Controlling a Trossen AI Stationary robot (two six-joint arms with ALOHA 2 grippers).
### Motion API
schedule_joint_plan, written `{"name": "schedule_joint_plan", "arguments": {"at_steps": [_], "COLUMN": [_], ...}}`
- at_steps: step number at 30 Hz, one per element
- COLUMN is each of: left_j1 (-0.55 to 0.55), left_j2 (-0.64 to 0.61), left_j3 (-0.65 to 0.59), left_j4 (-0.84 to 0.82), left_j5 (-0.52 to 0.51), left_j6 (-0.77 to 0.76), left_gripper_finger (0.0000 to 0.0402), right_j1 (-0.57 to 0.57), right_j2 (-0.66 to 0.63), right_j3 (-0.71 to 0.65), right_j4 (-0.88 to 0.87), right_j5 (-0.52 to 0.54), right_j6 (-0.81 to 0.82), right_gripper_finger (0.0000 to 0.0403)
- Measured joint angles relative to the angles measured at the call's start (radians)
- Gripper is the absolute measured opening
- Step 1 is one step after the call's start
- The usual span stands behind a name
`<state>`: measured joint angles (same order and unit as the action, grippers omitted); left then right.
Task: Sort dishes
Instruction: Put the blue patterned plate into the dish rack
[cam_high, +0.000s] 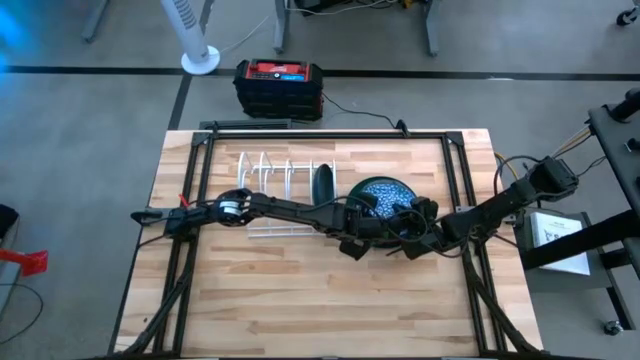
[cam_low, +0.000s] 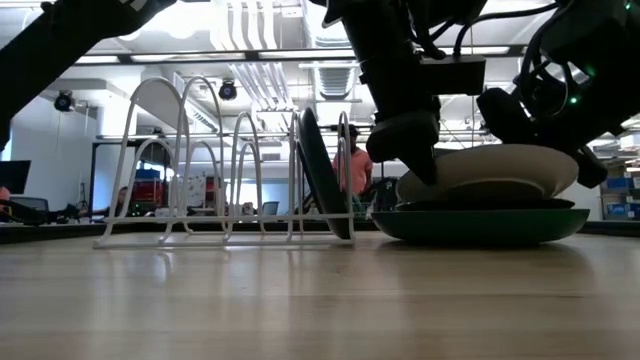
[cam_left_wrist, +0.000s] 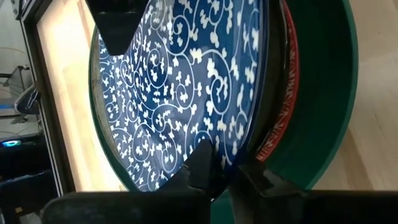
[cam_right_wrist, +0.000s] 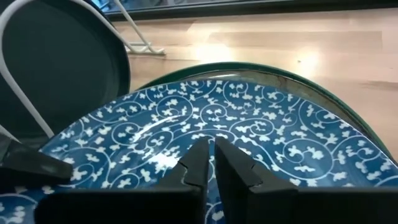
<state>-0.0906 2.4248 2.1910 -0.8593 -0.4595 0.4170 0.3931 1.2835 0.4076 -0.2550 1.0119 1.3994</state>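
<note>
My left gripper (cam_left_wrist: 214, 171) pinches the rim of the blue patterned plate (cam_left_wrist: 186, 81) atop the stack beside the wire rack (cam_high: 280, 180); my right gripper (cam_right_wrist: 208, 165), fingers narrow, steadies its opposite edge for lifting.

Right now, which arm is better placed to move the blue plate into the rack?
Probably the left. Its hand is at the blue plate's rim on the rack side; the right hand is at the far rim. One dark plate stands racked.
</note>
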Motion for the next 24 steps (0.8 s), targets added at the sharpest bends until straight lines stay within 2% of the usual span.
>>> {"name": "schedule_joint_plan", "arguments": {"at_steps": [14, 24], "left_j1": [-0.007, -0.014], "left_j2": [0.0, 0.0], "left_j3": [-0.001, -0.001], "left_j4": [-0.001, 0.0], "left_j5": [-0.002, -0.002], "left_j6": [0.004, -0.01], "left_gripper_finger": [0.001, 0.0006], "right_j1": [-0.001, -0.001], "right_j2": [-0.001, -0.002], "right_j3": [0.021, 0.099], "right_j4": [-0.015, -0.146], "right_j5": [0.01, 0.056], "right_j6": [-0.023, -0.021], "right_gripper_finger": [0.007, 0.0093]}}
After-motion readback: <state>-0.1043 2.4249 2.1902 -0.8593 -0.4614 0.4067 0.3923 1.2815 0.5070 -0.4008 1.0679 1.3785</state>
